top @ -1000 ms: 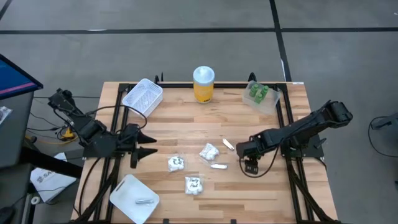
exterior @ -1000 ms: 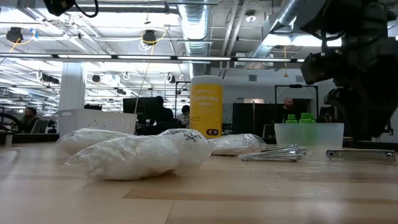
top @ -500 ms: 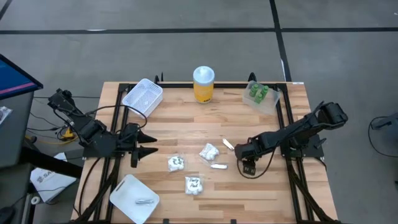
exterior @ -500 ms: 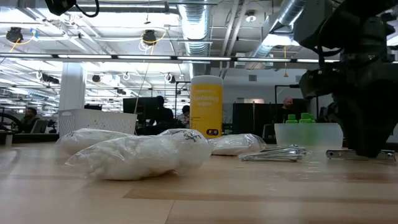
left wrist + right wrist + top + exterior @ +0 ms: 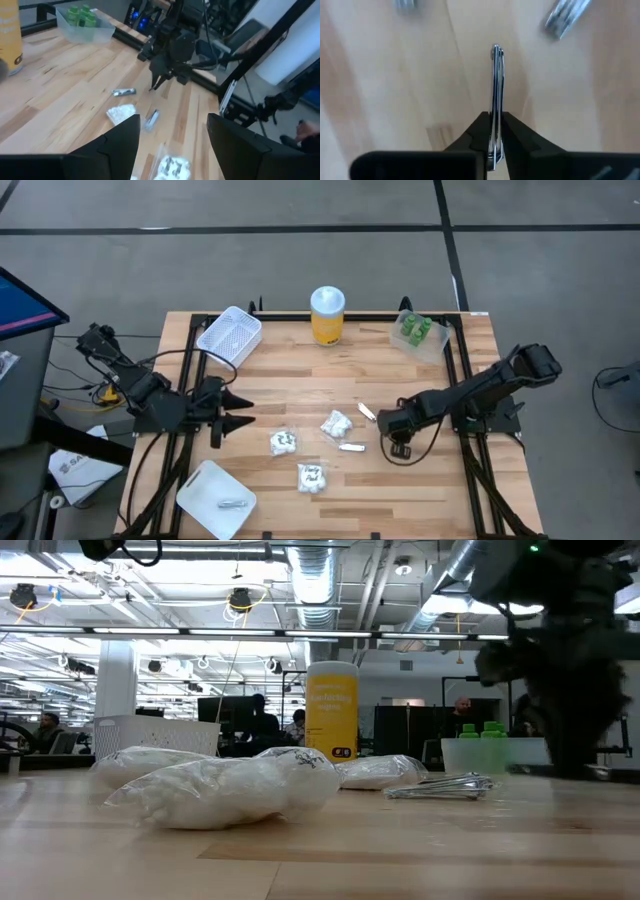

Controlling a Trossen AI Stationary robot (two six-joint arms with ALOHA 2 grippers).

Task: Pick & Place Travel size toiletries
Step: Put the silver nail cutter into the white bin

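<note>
White packets with dark print lie mid-table (image 5: 283, 442), (image 5: 337, 423), (image 5: 312, 477). Two slim silvery tubes lie flat beside them (image 5: 367, 412), (image 5: 352, 447), and another lies in the white tray (image 5: 200, 492) at the near left. Green round pieces sit in the clear tub (image 5: 418, 332) at the far right. My right gripper (image 5: 400, 444) stands right of the packets, pointing down, shut on a further silvery tube (image 5: 496, 75). My left gripper (image 5: 243, 420) waits open at the table's left, with nothing between its fingers. My right gripper pinches the silvery tube by its two long sides (image 5: 496, 95) between its two fingers (image 5: 514, 129). The fingers come from above and lie across the tube, whose free end (image 5: 496, 49) sticks out past them. Whether the tube is clear of the table does not show.
A tall yellow jar with a white lid (image 5: 327, 315) stands at the far middle, and a white mesh basket (image 5: 230, 335) at the far left. Bare wood lies between the packets and the far edge. Black frame rails run along both sides of the table.
My right gripper has come down toward the table, shifted slightly toward the packets, and closed on the silvery tube that lay under it. In the low view that tube no longer lies flat on the wood at the right.
</note>
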